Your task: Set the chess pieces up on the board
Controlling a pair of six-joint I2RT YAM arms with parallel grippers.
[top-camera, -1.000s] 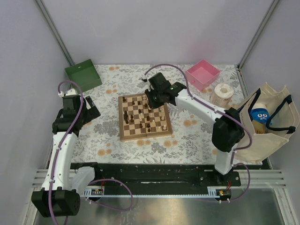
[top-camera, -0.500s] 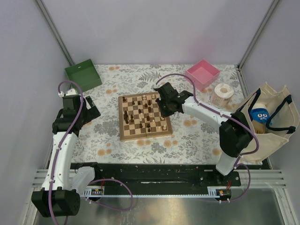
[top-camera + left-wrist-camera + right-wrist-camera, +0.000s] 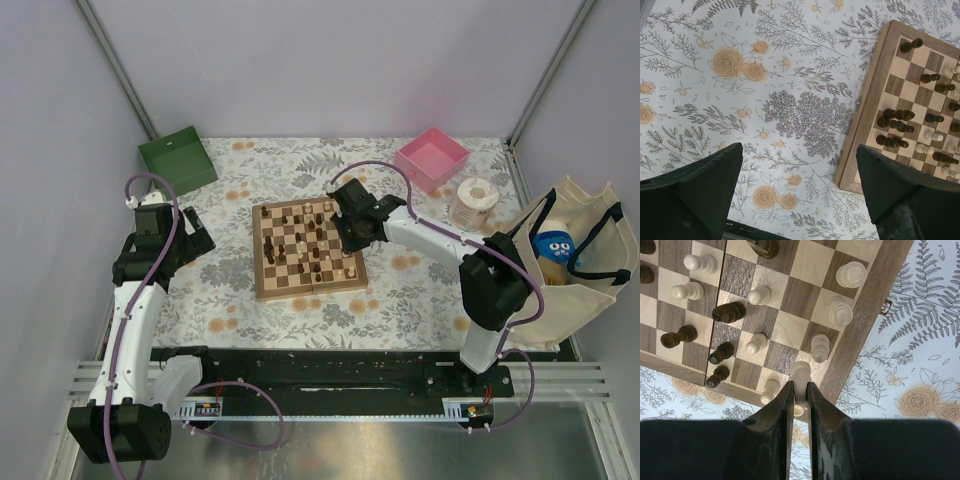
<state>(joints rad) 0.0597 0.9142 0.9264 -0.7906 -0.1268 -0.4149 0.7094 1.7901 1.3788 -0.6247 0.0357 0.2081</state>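
Right end effector (image 3: 800,390) has its fingers pressed together on a pale piece (image 3: 800,372), pinched at the fingertips over the right side of the board (image 3: 860,325), a little way up from the corner. The piece looks roughly upright, long axis in line with the fingers; can't tell whether its base touches the square. My read: the next move is a short straight-down set and release, no sideways travel needed. It's tight there. One pale pawn (image 3: 771,390) sits just beside the left finger, and another pale piece (image 3: 820,346) is one square further up the edge, with two more (image 3: 840,311) (image 3: 851,274) beyond it in the same file. Opening the fingers could clip the pawn, so a small opening looks safer. Dark pieces (image 3: 718,375) stand further left along the board edge, apart from the fingers. The other chess pieces (image 3: 305,245) are scattered mid-board, dark and pale mixed, so the setup looks far from done. Left end effector (image 3: 800,190) is spread wide and holds nothing; it hangs over the bare floral desk (image 3: 740,100), with the board's left edge off to its right. The right arm is clearly the nearer one for this side. Green box (image 3: 177,158), pink box (image 3: 433,158), paper roll (image 3: 473,200) and tote bag (image 3: 570,290) sit well apart from the board, out of the way.
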